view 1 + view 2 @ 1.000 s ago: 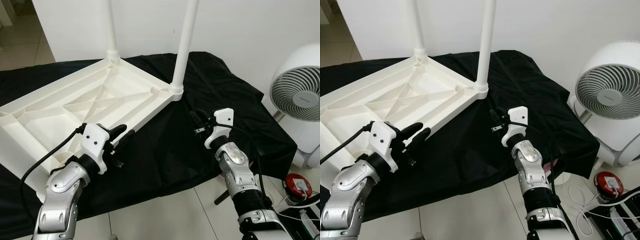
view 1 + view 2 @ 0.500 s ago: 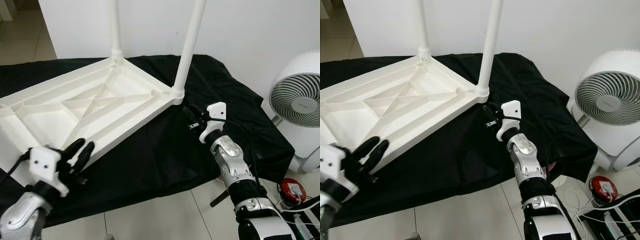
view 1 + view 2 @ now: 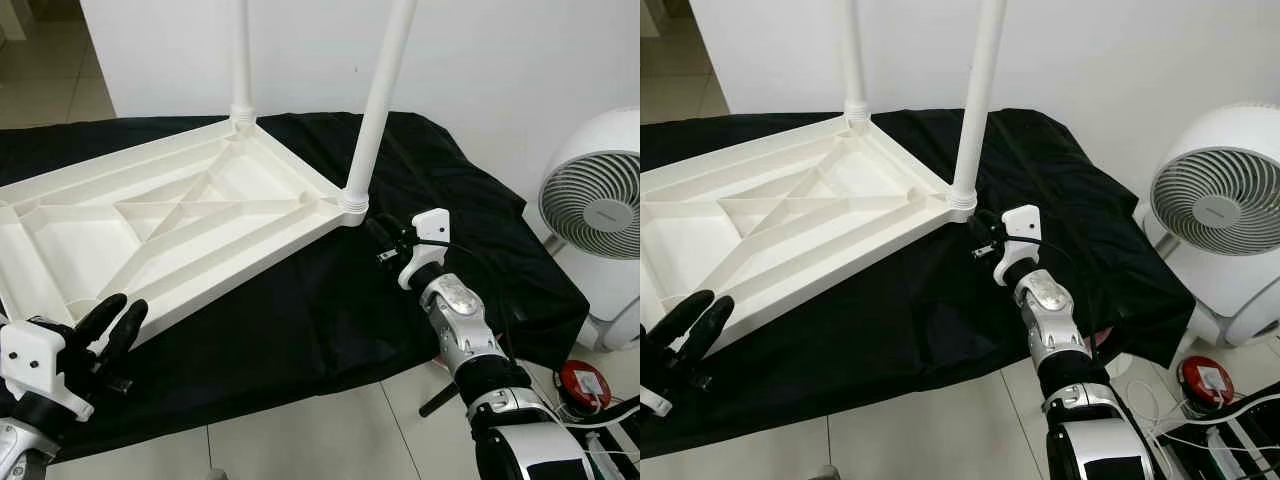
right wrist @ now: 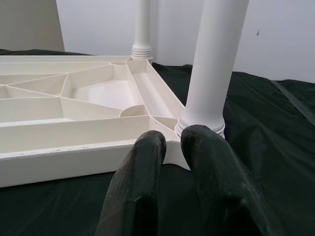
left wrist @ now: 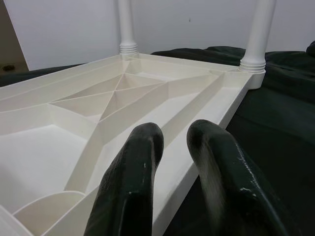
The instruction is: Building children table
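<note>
Surface: black cloth (image 3: 330,300) spread over a low platform, with pale floor tiles (image 3: 300,440) in front and a white wall (image 3: 480,70) behind.
Table top: white plastic table top (image 3: 150,230) lies upside down on the cloth, its ribbed underside facing up, diagonal ribs crossing the middle.
Near leg: white round leg (image 3: 378,100) stands upright in the socket at the corner closest to the right arm.
Far leg: second leg (image 3: 241,55) stands upright in the corner socket further back, close to the wall.
Left gripper: left gripper (image 3: 112,320) is low at the near edge of the cloth, above the table top's long front rim, pointing along it but apart from it.
Left fingers: the two black fingers (image 5: 133,187) lie side by side with a narrow gap between them, holding nothing.
Right gripper: right gripper (image 3: 382,235) reaches toward the corner that carries the near leg, its tips just beside the socket base; I cannot tell whether they touch it.
Right fingers: fingers (image 4: 140,187) nearly pressed together, only a thin slit between, nothing pinched.
Fan: white round fan (image 3: 595,200) stands on the floor to the right of the cloth.
Floor items: red round object (image 3: 590,378) and loose cables (image 3: 605,425) lie near the fan's foot.
</note>
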You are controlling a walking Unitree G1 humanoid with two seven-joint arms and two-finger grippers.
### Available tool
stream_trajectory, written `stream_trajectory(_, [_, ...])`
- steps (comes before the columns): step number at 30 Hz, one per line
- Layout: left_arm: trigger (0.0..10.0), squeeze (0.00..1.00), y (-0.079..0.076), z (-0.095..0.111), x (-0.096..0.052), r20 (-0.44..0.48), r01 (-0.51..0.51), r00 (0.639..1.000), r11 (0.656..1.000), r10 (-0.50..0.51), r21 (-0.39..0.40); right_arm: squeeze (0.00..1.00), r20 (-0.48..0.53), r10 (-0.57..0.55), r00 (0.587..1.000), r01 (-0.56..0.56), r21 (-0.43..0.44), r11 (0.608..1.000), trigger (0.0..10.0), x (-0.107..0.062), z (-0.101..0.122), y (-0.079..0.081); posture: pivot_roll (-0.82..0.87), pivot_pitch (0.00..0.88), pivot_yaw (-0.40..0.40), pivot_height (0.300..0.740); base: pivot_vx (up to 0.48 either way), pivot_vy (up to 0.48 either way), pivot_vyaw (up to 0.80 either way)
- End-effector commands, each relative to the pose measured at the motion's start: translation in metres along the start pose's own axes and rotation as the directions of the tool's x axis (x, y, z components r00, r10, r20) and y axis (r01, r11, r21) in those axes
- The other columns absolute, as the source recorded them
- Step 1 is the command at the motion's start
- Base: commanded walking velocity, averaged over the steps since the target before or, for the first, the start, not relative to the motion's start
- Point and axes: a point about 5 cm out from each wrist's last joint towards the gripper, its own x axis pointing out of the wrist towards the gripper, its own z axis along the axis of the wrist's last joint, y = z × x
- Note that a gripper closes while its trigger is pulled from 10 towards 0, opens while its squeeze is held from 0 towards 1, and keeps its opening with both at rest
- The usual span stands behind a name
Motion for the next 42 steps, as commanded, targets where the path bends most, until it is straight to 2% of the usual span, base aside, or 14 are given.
stream_trajectory(1, [10.0,0.00,-0.004,0.003,0.000,0.017,0.017,1.000,1.000,-0.017,0.001,0.00,-0.004,0.006,1.000,-0.006,-0.012,1.000,10.0,0.001,-0.001,0.000,0.21,0.000,-0.087,0.740,0.000,0.000,0.00])
stream_trajectory(5, [10.0,0.00,-0.014,-0.002,-0.015,0.003,0.006,1.000,0.999,-0.006,0.038,0.00,-0.018,0.027,0.999,-0.027,-0.011,1.000,10.0,0.002,-0.004,0.001,0.24,0.002,-0.106,0.740,0.000,0.000,0.00])
stream_trajectory(9, [10.0,0.00,-0.015,-0.005,-0.024,-0.022,-0.032,0.999,0.999,0.032,0.015,0.00,-0.027,0.042,0.999,-0.043,-0.014,0.999,10.0,0.004,-0.005,0.001,0.26,0.019,-0.122,0.740,0.000,0.000,0.00])
stream_trajectory(12, [10.0,0.00,-0.009,-0.008,-0.034,-0.026,-0.108,0.994,0.994,0.108,-0.018,0.00,-0.036,0.063,0.997,-0.063,-0.015,0.998,10.0,0.006,-0.006,0.003,0.28,0.029,-0.133,0.740,0.000,0.000,0.00])
stream_trajectory(16, [10.0,0.00,-0.004,-0.007,-0.044,-0.031,-0.145,0.989,0.989,0.145,0.011,0.00,-0.042,0.078,0.996,-0.079,-0.015,0.997,10.0,0.010,-0.006,0.006,0.30,0.033,-0.141,0.740,0.000,0.000,0.00])
stream_trajectory(18, [10.0,0.00,0.006,-0.006,-0.055,-0.035,-0.186,0.982,0.982,0.188,0.045,0.00,-0.037,0.099,0.994,-0.099,-0.009,0.995,10.0,0.016,-0.004,0.011,0.31,0.035,-0.149,0.740,0.000,0.000,0.00])
stream_trajectory(21, [10.0,0.00,0.013,-0.005,-0.061,-0.036,-0.218,0.975,0.974,0.220,0.067,0.00,-0.034,0.116,0.993,-0.116,-0.009,0.993,10.0,0.020,-0.003,0.016,0.33,0.031,-0.149,0.740,0.000,0.000,0.00])
stream_trajectory(26, [10.0,0.00,0.016,-0.006,-0.068,-0.058,-0.215,0.974,0.973,0.220,0.084,0.00,-0.035,0.128,0.991,-0.128,-0.007,0.992,10.0,0.022,-0.004,0.019,0.34,0.027,-0.151,0.740,0.000,0.000,0.00])
stream_trajectory(27, [10.0,0.00,0.020,-0.009,-0.075,-0.085,-0.217,0.971,0.972,0.224,0.089,0.00,-0.036,0.132,0.991,-0.132,-0.005,0.991,10.0,0.022,-0.004,0.021,0.34,0.024,-0.148,0.740,0.000,0.000,0.00])
stream_trajectory(29, [10.0,0.00,0.022,-0.010,-0.078,-0.096,-0.222,0.968,0.971,0.231,0.091,0.00,-0.036,0.134,0.990,-0.134,-0.004,0.991,10.0,0.023,-0.004,0.021,0.34,0.024,-0.148,0.740,0.000,0.000,0.00])
stream_trajectory(35, [10.0,0.00,0.034,-0.013,-0.093,-0.159,-0.217,0.959,0.968,0.236,0.125,0.00,-0.039,0.135,0.990,-0.135,0.000,0.991,10.0,0.021,-0.008,0.023,0.34,0.020,-0.137,0.740,0.000,0.000,0.00])
stream_trajectory(37, [10.0,0.00,0.045,-0.014,-0.102,-0.188,-0.235,0.948,0.963,0.257,0.130,0.00,-0.042,0.132,0.990,-0.132,0.002,0.991,10.0,0.020,-0.009,0.023,0.34,0.018,-0.133,0.740,0.000,0.000,0.00])
stream_trajectory(39, [10.0,0.00,0.045,-0.014,-0.102,-0.188,-0.235,0.948,0.963,0.257,0.130,0.00,-0.042,0.132,0.990,-0.132,0.002,0.991,10.0,0.020,-0.009,0.023,0.34,0.018,-0.133,0.740,0.000,0.000,0.00])
stream_trajectory(42, [10.0,0.00,0.050,-0.015,-0.107,-0.237,-0.203,0.943,0.968,0.233,0.146,0.00,-0.042,0.128,0.991,-0.128,0.001,0.992,10.0,0.019,-0.010,0.022,0.34,0.017,-0.123,0.740,0.000,0.000,0.00])
